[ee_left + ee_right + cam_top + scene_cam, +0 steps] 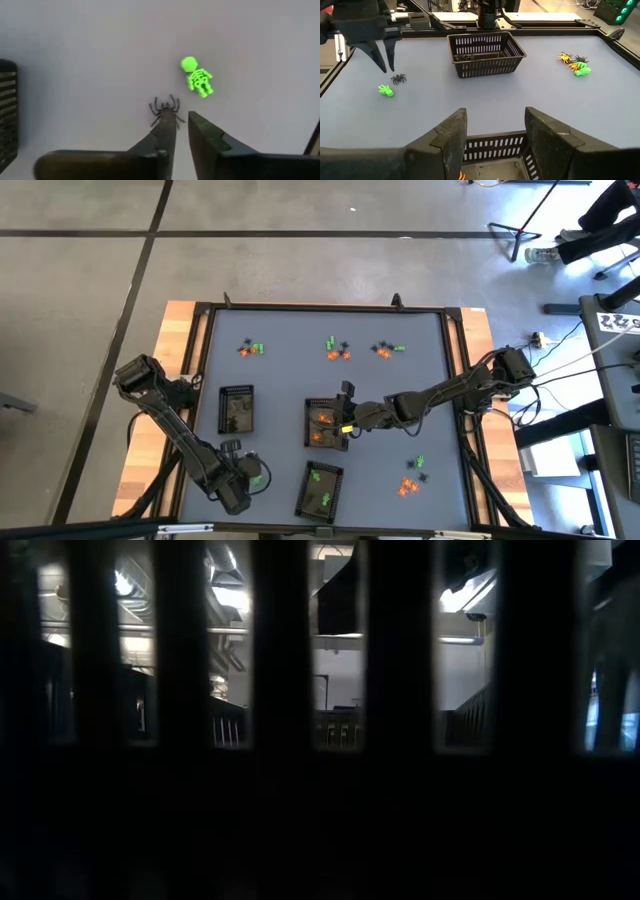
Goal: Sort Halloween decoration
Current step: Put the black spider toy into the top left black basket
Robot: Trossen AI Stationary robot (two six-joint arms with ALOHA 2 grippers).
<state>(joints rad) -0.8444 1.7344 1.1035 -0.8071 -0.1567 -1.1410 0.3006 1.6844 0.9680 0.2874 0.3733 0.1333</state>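
Grey-blue table point(290, 350) carried three dark mesh trays: one point(236, 408) toward the left side with dark bits inside, one point(325, 424) mid-table with orange bits, one point(321, 489) at the near edge with green bits. Loose Halloween decoration lay in five groups: three small mixed orange, green and black clusters along the far edge point(251, 348) point(337, 350) point(387, 349), one cluster point(412, 477) near the right near corner, and a pair at the left near corner, one green skeleton point(197, 77) and one black spider point(165, 111). Individual pieces in the four clusters were too small to count. Left gripper point(182, 120) hung at the left near corner, tips just over the spider, one finger point(166, 131) touching or overlapping it, jaws narrow with a slim gap, nothing clearly gripped; the skeleton lay just beside, apart from the fingers. Right gripper point(496, 132) hovered over the mid-table tray's rim, jaws wide, nothing between them, orange bits visible below. From the right wrist view the left-side tray point(486, 53) stood across the table, with the spider point(398, 78) and skeleton point(385, 90) under the other arm's fingers. Low view was dark, blocked by mesh bars, only room lights behind.
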